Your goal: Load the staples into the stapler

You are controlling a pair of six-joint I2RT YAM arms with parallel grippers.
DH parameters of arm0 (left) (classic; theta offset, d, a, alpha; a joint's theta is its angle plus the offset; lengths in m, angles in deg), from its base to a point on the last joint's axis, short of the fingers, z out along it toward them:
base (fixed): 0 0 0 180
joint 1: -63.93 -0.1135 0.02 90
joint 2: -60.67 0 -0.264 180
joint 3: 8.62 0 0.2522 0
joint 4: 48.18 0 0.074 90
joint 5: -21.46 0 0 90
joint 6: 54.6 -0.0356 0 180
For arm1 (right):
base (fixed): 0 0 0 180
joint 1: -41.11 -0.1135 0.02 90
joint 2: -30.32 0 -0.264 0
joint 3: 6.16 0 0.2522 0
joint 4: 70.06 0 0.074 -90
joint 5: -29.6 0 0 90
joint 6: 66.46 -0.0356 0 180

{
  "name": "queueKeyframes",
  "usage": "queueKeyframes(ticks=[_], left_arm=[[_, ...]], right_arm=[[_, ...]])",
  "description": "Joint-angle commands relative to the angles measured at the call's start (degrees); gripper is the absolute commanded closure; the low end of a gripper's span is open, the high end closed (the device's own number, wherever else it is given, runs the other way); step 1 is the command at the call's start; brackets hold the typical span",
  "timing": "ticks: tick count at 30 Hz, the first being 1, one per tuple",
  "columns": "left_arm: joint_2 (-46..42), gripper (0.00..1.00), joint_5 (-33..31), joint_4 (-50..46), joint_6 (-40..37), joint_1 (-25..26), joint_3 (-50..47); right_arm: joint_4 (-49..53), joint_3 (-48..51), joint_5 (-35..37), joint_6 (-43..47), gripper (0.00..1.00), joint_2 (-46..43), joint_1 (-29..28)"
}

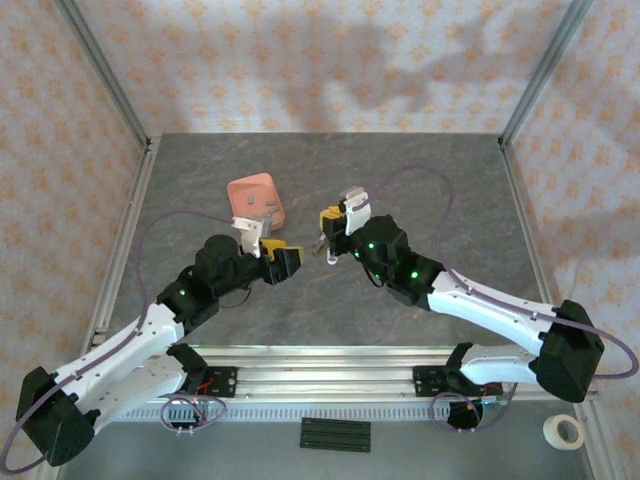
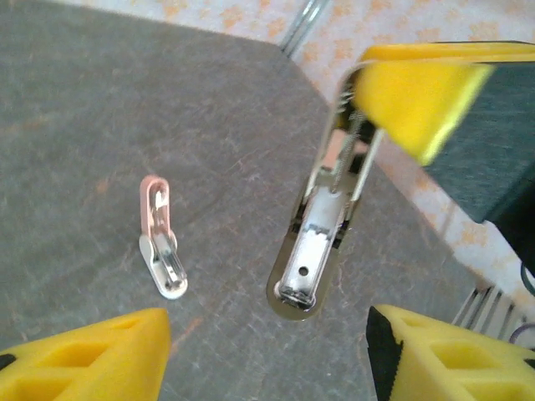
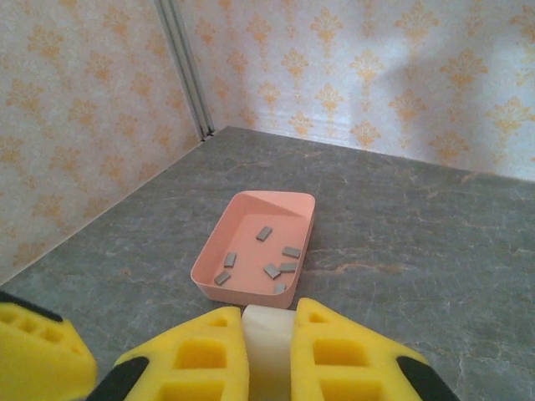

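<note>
Grey tabletop [image 2: 125,100] is seen open beneath stapler [image 2: 313,242], clamped by right gripper [image 3: 267,334], axis 1–7 o'clock, tip down; left gripper [image 2: 267,351] parted.

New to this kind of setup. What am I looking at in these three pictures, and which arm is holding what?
Two robot arms are bolted at the near edge of a table. The overhead picture looks down on both. The other two come from cameras on each wrist, with yellow fingers in front. The right gripper is shut on the stapler, whose metal channel shows open. The left gripper is open and empty, facing it. A pink tray holds loose grey staples. A small pink and white piece also lies on the table; what it is stays unclear.
</note>
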Motion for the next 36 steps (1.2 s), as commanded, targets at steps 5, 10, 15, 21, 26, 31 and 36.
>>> queueKeyframes(ticks=[5,10,15,21,26,31,36], left_arm=[[5.16,0.33,4.48,-6.58,-13.74,0.28,6.36],[9.85,0.33,10.53,-1.65,-11.08,0.24,7.68],[12.16,0.33,13.04,2.24,-9.79,0.28,7.90],[13.10,0.33,13.04,2.61,-10.95,0.31,8.61],[13.89,0.37,13.05,3.22,-11.76,0.39,9.33],[14.96,0.41,13.55,4.08,-12.22,0.37,9.88],[15.50,0.45,14.00,4.69,-13.30,0.37,10.02]], right_arm=[[1.63,-1.05,-2.55,-3.56,0.87,-3.64,0.60],[1.32,-0.34,-2.55,-3.59,0.87,-4.52,0.60],[1.12,-0.09,-3.22,-3.83,0.87,-4.62,0.60],[0.49,0.20,-3.97,-4.19,0.87,-4.62,0.60],[0.14,0.12,-4.85,-4.56,0.87,-4.53,0.60],[0.05,-0.03,-5.64,-4.86,0.87,-4.44,0.60],[-0.13,-0.17,-6.36,-5.39,0.87,-4.29,0.60]])
